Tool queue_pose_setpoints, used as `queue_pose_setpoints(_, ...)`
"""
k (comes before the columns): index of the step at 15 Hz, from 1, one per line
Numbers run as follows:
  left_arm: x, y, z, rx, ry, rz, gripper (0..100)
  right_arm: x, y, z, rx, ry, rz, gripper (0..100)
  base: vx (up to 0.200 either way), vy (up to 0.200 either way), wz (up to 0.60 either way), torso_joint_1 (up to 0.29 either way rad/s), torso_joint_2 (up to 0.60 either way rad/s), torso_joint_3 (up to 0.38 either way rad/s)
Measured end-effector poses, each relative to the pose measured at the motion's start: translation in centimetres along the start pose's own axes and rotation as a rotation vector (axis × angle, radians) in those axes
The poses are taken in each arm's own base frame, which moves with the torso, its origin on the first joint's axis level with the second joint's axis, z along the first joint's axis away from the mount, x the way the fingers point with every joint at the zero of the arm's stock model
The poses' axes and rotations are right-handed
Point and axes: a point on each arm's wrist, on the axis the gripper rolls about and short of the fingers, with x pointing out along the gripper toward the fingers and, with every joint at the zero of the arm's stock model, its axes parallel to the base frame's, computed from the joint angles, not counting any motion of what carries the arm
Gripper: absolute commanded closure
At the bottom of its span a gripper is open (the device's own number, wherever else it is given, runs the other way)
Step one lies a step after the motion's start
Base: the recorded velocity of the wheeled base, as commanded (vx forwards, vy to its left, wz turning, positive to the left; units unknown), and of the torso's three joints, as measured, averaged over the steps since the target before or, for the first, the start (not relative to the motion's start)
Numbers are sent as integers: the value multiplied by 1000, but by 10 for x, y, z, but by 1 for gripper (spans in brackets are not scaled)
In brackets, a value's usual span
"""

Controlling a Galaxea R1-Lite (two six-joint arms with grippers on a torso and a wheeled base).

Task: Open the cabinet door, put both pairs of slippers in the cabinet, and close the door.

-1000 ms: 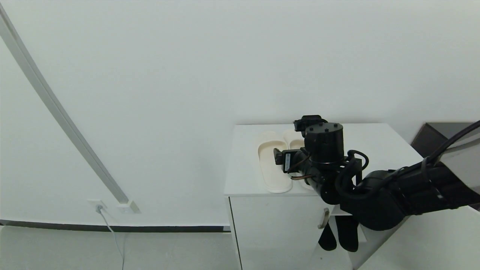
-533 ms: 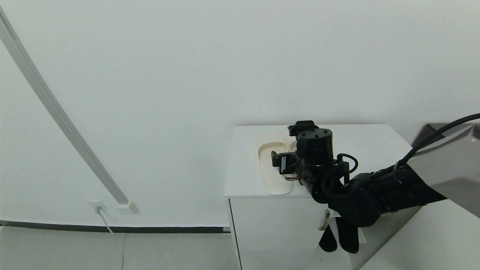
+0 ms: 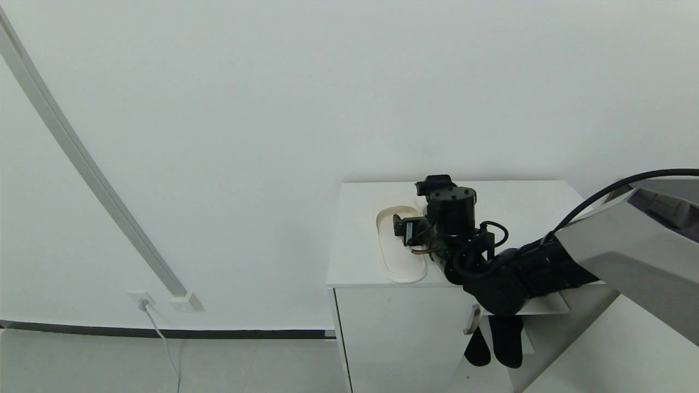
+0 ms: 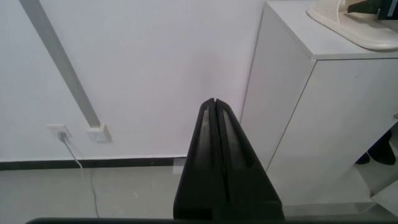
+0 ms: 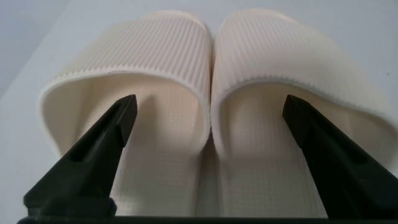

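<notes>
Cream slippers [image 5: 155, 93] sit atop the cabinet [image 3: 393, 327], our right gripper [image 5: 208, 106] spread wide at both, its arm [image 3: 508, 278] hiding most of 1. Our left gripper [image 4: 214, 102] is pressed together near the cabinet.

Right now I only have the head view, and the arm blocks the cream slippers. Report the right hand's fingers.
Observer: The right hand is open, with one finger pointing into the opening of each of the cream slippers.
Operator: Now report the left hand.
Observer: The left hand is shut with nothing between its fingers. It is apart from the cabinet and just above the level of its top.
</notes>
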Motion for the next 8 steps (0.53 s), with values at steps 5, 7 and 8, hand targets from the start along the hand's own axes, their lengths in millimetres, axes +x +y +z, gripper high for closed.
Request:
queue_pose_setpoints(5, 0, 0, 0, 0, 0, 2, 100, 4, 1, -2, -13, -2, -1, 100, 0, 0, 0, 0, 0, 0)
queue_pose_setpoints(7, 0, 0, 0, 0, 0, 1, 100, 4, 1, -2, -12, -3, 0, 100, 0, 0, 0, 0, 0, 0)
queue_pose_setpoints(8, 0, 0, 0, 0, 0, 2, 100, 3, 1, -1, -11, -6, 1, 100, 0, 0, 0, 0, 0, 0)
